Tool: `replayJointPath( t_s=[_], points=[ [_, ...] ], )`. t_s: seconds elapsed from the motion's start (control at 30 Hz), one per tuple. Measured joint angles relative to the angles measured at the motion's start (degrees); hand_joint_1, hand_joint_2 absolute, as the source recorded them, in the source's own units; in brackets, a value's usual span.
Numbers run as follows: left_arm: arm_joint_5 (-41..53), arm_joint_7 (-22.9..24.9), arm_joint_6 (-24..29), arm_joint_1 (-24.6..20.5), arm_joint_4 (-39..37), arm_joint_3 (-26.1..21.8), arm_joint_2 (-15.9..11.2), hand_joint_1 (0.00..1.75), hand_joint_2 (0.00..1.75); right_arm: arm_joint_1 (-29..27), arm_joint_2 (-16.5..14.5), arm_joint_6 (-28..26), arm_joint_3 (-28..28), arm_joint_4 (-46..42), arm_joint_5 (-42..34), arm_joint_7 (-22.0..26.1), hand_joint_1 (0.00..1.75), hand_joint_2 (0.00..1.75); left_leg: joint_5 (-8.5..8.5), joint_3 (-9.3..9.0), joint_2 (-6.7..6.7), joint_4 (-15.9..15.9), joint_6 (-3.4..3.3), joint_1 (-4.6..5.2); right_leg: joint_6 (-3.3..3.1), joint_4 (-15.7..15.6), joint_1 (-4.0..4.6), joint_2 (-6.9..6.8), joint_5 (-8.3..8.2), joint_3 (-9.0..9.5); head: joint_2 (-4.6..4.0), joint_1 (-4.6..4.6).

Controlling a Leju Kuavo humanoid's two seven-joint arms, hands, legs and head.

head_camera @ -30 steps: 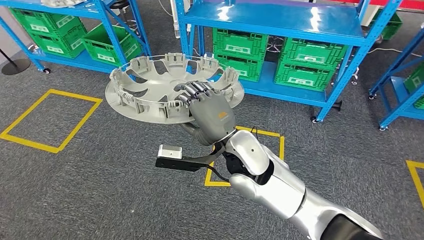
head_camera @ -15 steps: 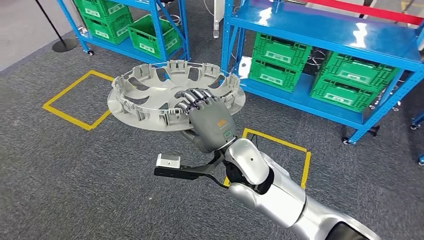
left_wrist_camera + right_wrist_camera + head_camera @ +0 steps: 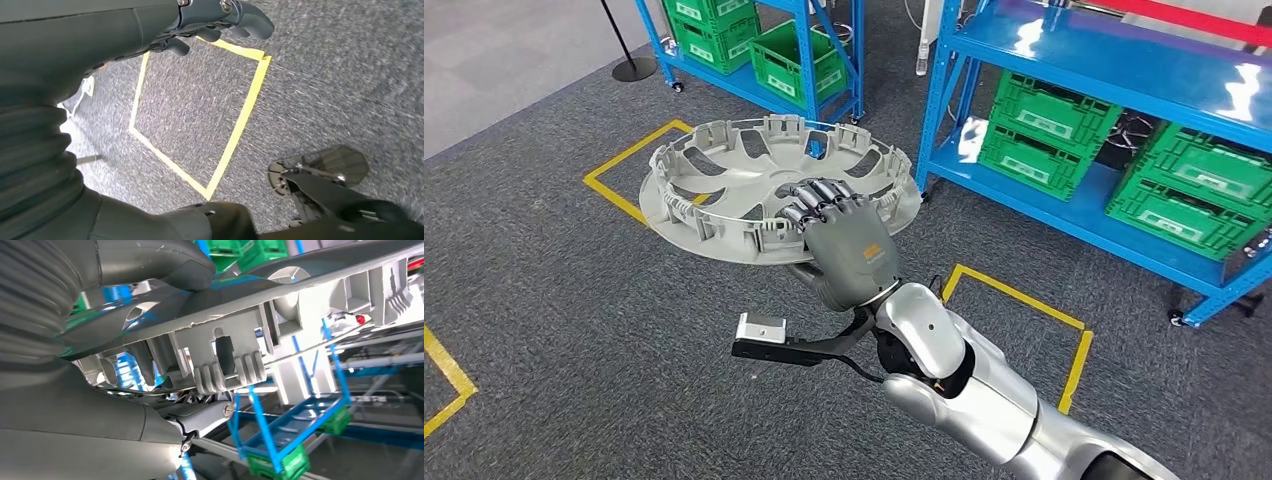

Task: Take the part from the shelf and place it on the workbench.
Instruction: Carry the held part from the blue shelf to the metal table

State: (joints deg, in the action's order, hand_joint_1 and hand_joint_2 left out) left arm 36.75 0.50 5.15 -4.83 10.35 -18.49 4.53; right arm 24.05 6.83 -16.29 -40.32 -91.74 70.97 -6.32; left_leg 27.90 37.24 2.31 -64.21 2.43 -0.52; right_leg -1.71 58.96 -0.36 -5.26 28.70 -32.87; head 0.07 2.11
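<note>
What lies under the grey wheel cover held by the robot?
Under the wheel cover lie grey carpet and part of a yellow floor square. The right hand grips its near rim; the floor directly beneath is covered.

No text can be read (white labels on the green crates (image 3: 1044,130) are too small)
</note>
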Motion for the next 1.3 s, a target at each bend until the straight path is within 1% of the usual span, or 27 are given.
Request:
replayJointPath(
  t_s=[0.07,0.13,0.17,0.23,0.3,0.33,0.37,0.4,0.43,0.47,0.53,0.6,0.63,0.67,0.73,0.8,0.87,0.9,0.93,0.97,1.0,1.07,1.1,1.17,1.2,1.23,1.3],
  points=[
    [0.1,0.0,-0.3,-0.3,0.0,0.0,0.0,0.00,1.75,0.0,0.0,0.0,0.2,-0.3,0.0,0.0,1.75,1.75,-1.17,-2.56,1.53,4.8,-0.66,0.31,0.60,0.2,0.28,-1.06,0.29,0.08,0.01,0.09],
    [0.2,-0.1,-0.6,-0.5,0.0,0.0,0.0,0.00,1.75,0.1,0.1,0.1,0.4,-0.4,0.0,0.1,1.75,1.75,-1.25,-2.43,0.48,5.2,-1.48,0.52,1.23,0.1,0.34,-2.12,0.37,0.25,0.01,0.19],
    [0.2,-0.2,-0.7,-0.5,0.1,0.0,-0.1,0.00,1.75,0.2,0.1,0.2,0.4,-0.4,0.0,0.2,1.75,1.75,-1.37,-2.41,-0.22,5.3,-1.82,0.51,1.62,0.2,0.20,-1.87,0.55,0.35,0.00,0.22],
    [0.1,-0.2,-0.9,-0.6,0.1,0.0,-0.1,0.00,1.75,0.5,0.1,0.5,0.5,-0.4,-0.1,0.4,1.75,1.75,-1.69,-2.49,-1.53,5.6,-2.54,0.32,2.22,2.7,-0.18,0.93,2.30,-0.52,0.00,0.34],
    [0.0,-0.2,-0.9,-0.8,0.1,0.0,-0.1,0.00,1.75,0.6,0.1,0.7,0.5,-0.3,-0.2,0.7,1.75,1.75,-1.87,-2.43,-2.87,5.7,-2.99,0.23,2.42,9.5,-0.34,4.20,5.79,-3.76,0.01,0.56],
    [-0.1,-0.3,-0.9,-0.9,0.1,0.0,-0.1,0.00,1.75,0.7,0.1,0.8,0.4,-0.2,-0.2,0.9,1.75,1.75,-1.90,-2.36,-3.64,5.7,-3.09,0.28,2.41,13.3,-0.30,4.74,7.27,-5.75,0.01,0.64],
    [-0.2,-0.3,-0.9,-0.9,0.1,0.0,-0.1,0.00,1.75,0.8,0.1,0.9,0.4,-0.1,-0.2,1.0,1.75,1.75,-1.90,-2.31,-4.49,5.6,-3.13,0.32,2.35,16.0,-0.26,4.94,7.84,-7.22,0.01,0.66],
    [-0.3,-0.4,-0.9,-0.8,0.1,0.0,-0.1,0.00,1.75,1.0,0.1,0.9,0.3,0.1,-0.3,1.1,1.75,1.75,-1.91,-2.27,-5.39,5.5,-3.14,0.36,2.23,16.6,-0.23,5.03,7.28,-7.75,0.01,0.66],
    [-0.5,-0.5,-0.9,-0.7,0.1,0.0,-0.1,0.00,1.75,1.3,0.1,1.0,0.3,0.2,-0.4,1.2,1.75,1.75,-1.90,-2.27,-6.29,5.3,-3.12,0.36,2.07,14.9,-0.24,5.20,5.68,-7.14,0.00,0.67],
    [-0.5,-0.5,-0.9,-0.6,0.1,-0.1,-0.1,0.00,1.75,1.6,0.1,1.0,0.2,0.3,-0.5,1.2,1.75,1.75,-1.89,-2.27,-7.18,5.2,-3.08,0.35,1.89,11.3,-0.30,5.77,3.43,-5.57,0.00,0.67],
    [-0.6,-0.7,-0.9,-0.5,0.1,-0.1,-0.1,0.00,1.75,2.1,0.0,1.1,0.1,0.5,-0.6,1.3,1.75,1.75,-1.92,-2.03,-8.83,5.0,-2.65,0.36,1.59,4.0,-0.43,8.07,0.45,-2.27,0.01,0.67],
    [-0.6,-0.8,-0.8,-0.3,0.1,-0.3,-0.1,0.00,1.75,2.6,-0.1,1.1,0.0,0.6,-0.8,1.4,1.75,1.75,-2.14,-1.61,-10.14,5.1,-1.84,0.23,1.38,1.1,-0.33,9.08,-0.09,-1.13,0.01,0.69],
    [-0.7,-0.8,-0.8,-0.1,0.1,-0.4,-0.1,0.00,1.75,2.8,-0.2,1.1,0.0,0.7,-0.9,1.5,1.75,1.75,-2.32,-1.44,-10.75,5.2,-1.38,0.14,1.19,0.9,-0.25,8.44,-0.27,-1.12,0.01,0.72],
    [-0.7,-0.9,-0.8,0.1,0.1,-0.5,-0.1,0.00,1.75,3.0,-0.3,1.1,-0.1,0.8,-1.0,1.6,1.75,1.75,-2.40,-1.29,-10.80,5.3,-1.05,0.07,0.84,0.7,-0.27,7.82,-0.45,-1.02,0.01,0.71],
    [-0.7,-1.0,-0.7,0.4,0.1,-0.6,-0.2,0.00,1.75,3.3,-0.7,1.0,-0.2,1.0,-1.2,1.9,1.75,1.75,-1.35,-0.33,-8.23,3.6,-0.58,0.26,0.00,0.1,-0.39,6.45,-0.78,-0.71,0.01,0.52],
    [-0.8,-1.0,-0.6,0.4,0.1,-0.6,-0.2,0.00,1.75,3.4,-0.9,1.0,-0.3,1.1,-1.3,2.0,1.75,1.75,1.77,2.53,-4.42,-2.3,-0.23,0.32,-0.56,-0.2,-0.26,4.93,-0.82,-0.54,0.01,0.32],
    [-0.8,-1.0,-0.6,0.3,0.1,-0.7,-0.2,0.00,1.75,3.5,-0.9,0.9,-0.4,1.5,-1.4,2.2,1.75,1.75,4.47,5.89,-3.14,-9.2,0.18,0.06,-0.76,-0.2,-0.05,3.25,-0.71,-0.52,0.00,0.29],
    [-0.9,-1.0,-0.5,0.3,0.1,-0.8,-0.2,0.00,1.75,3.5,-1.0,0.9,-0.4,1.6,-1.4,2.2,1.75,1.75,4.49,6.44,-2.96,-10.5,0.32,-0.05,-0.79,-0.1,0.00,2.40,-0.63,-0.50,0.00,0.29],
    [-0.9,-1.0,-0.5,0.4,0.1,-0.9,-0.2,0.00,1.75,3.5,-1.0,0.9,-0.5,1.7,-1.5,2.2,1.75,1.75,3.44,5.77,-2.71,-9.3,0.42,-0.12,-0.74,-0.1,0.03,1.58,-0.53,-0.45,0.01,0.29],
    [-0.9,-1.0,-0.5,0.4,0.1,-0.9,-0.2,0.00,1.75,3.5,-1.0,0.9,-0.5,1.8,-1.5,2.2,1.75,1.75,1.62,3.91,-2.08,-5.9,0.44,-0.15,-0.63,0.0,0.04,0.82,-0.40,-0.38,0.01,0.29],
    [-0.9,-1.0,-0.5,0.4,0.1,-1.0,-0.2,0.00,1.75,3.5,-1.1,0.9,-0.6,1.8,-1.5,2.2,1.75,1.75,-0.01,1.67,-0.76,-1.7,0.38,-0.11,-0.46,0.1,0.08,0.13,-0.22,-0.31,0.01,0.29],
    [-0.8,-1.0,-0.5,0.3,0.1,-1.0,-0.2,0.00,1.75,3.8,-1.2,0.9,-0.7,2.0,-1.5,2.2,1.75,1.75,-1.84,-1.52,1.12,4.3,-0.26,0.18,0.08,0.4,0.37,-0.97,0.17,-0.22,0.00,0.37],
    [-0.7,-1.0,-0.5,0.2,0.1,-1.0,-0.2,0.00,1.75,4.0,-1.3,0.8,-0.8,2.0,-1.5,2.2,1.75,1.75,-1.85,-1.89,1.32,5.1,-0.68,0.36,0.37,0.5,0.51,-1.45,0.28,-0.17,0.00,0.44],
    [-0.5,-0.9,-0.5,0.2,0.2,-1.0,-0.2,0.00,1.75,4.5,-1.6,0.8,-1.1,2.2,-1.6,2.2,1.75,1.75,-2.02,-1.84,-0.02,5.2,-1.50,0.56,1.01,0.4,0.49,-2.36,0.45,0.05,0.00,0.55],
    [-0.4,-0.8,-0.5,0.2,0.2,-1.0,-0.3,0.00,1.75,4.7,-1.7,0.8,-1.2,2.3,-1.6,2.2,1.75,1.75,-2.15,-1.89,-0.64,5.4,-1.87,0.51,1.39,0.7,0.31,-1.81,0.74,0.12,0.00,0.56],
    [-0.3,-0.7,-0.5,0.2,0.2,-1.0,-0.3,0.00,1.75,5.0,-1.8,0.8,-1.3,2.3,-1.7,2.2,1.75,1.75,-2.32,-1.99,-1.26,5.6,-2.23,0.38,1.71,1.8,0.13,-0.41,1.57,-0.20,0.00,0.60],
    [-0.2,-0.7,-0.5,0.0,0.2,-1.0,-0.4,0.00,1.75,5.2,-1.9,0.8,-1.4,2.5,-1.8,2.2,1.75,1.75,-2.56,-2.05,-2.61,5.8,-2.75,0.09,2.14,7.5,-0.12,3.37,4.73,-2.63,0.00,0.77]
  ],
)
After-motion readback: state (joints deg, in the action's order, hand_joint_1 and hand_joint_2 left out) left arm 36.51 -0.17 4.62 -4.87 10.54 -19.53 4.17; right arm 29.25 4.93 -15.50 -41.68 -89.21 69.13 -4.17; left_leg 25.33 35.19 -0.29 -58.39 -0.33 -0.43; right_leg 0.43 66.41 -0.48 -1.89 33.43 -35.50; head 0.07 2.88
